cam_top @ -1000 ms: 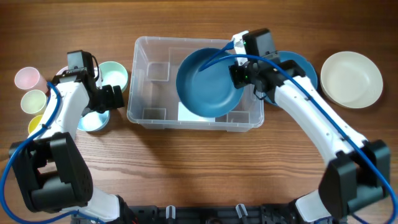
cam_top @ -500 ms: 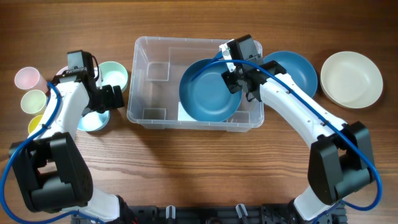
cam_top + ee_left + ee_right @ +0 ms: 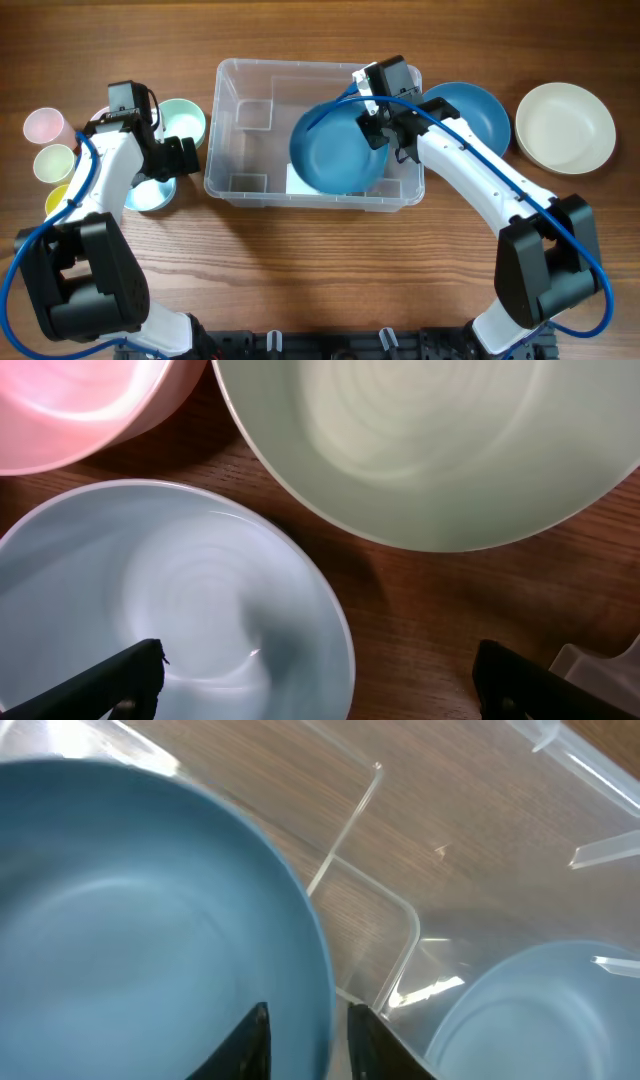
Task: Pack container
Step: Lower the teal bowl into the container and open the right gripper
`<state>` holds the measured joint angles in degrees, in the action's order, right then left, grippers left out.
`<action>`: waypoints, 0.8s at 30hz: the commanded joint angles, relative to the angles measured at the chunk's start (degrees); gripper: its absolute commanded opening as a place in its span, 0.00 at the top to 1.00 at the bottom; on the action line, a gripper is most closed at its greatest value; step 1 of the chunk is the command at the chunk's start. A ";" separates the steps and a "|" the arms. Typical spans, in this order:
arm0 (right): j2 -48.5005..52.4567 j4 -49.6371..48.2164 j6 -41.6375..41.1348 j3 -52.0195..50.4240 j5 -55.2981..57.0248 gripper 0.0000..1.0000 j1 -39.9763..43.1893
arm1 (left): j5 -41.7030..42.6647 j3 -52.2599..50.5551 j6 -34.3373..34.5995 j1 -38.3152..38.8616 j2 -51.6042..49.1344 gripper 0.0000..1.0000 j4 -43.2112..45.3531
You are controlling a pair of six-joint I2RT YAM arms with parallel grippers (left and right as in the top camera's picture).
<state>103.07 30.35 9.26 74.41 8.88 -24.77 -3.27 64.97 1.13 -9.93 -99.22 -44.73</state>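
A clear plastic container [image 3: 240,140] sits at the middle of a wooden table [image 3: 330,270]. A dark blue bowl [image 3: 335,160] lies tilted in its right half, partly covering a white label [image 3: 297,180] on the base. The right gripper [image 3: 372,118] is at that bowl's far right rim. A second dark blue bowl [image 3: 478,105] rests just right of the container, with a cream bowl [image 3: 565,127] further right. On the left, the left gripper [image 3: 185,157] hangs between a mint bowl [image 3: 188,118] and a pale blue bowl [image 3: 148,197]. Pink [image 3: 44,126], green [image 3: 53,162] and yellow [image 3: 56,202] cups stand at the left edge.
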 commanded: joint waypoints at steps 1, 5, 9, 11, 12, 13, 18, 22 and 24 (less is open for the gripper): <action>0.70 -0.70 -0.22 1.86 1.88 0.64 -0.02 | 0.68 -0.48 -0.72 -0.31 -0.55 0.00 0.02; 0.66 -1.25 -0.20 1.88 2.05 0.61 -0.02 | 0.68 -0.48 -0.72 -0.31 -0.55 0.00 0.00; 0.66 -0.44 -0.26 1.88 1.68 0.72 -0.17 | 0.68 -0.48 -0.72 -0.31 -0.55 0.00 0.00; 0.66 0.48 -0.28 1.88 0.42 0.93 -0.26 | 0.68 -0.48 -0.72 -0.31 -0.55 0.00 0.00; 0.66 0.90 -0.42 1.88 -0.37 0.96 -0.39 | 0.68 -0.48 -0.72 -0.31 -0.55 0.00 0.00; 0.66 1.33 -0.42 1.88 -1.09 0.96 -0.59 | 0.68 -0.48 -0.72 -0.31 -0.55 0.00 0.00; 0.66 2.71 -0.85 1.86 -1.88 0.96 -2.19 | 0.68 -0.48 -0.72 -0.31 -0.55 0.00 0.00; 0.68 3.61 -0.92 1.79 -2.60 0.96 -3.41 | 0.68 -0.48 -0.72 -0.31 -0.55 0.00 0.00; 0.68 3.63 -1.97 1.64 -2.93 0.96 -3.89 | 0.68 -0.48 -0.72 -0.31 -0.55 0.00 0.00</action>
<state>103.07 33.80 8.95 74.74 7.51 -27.73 -3.27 64.97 1.13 -9.93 -99.22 -44.73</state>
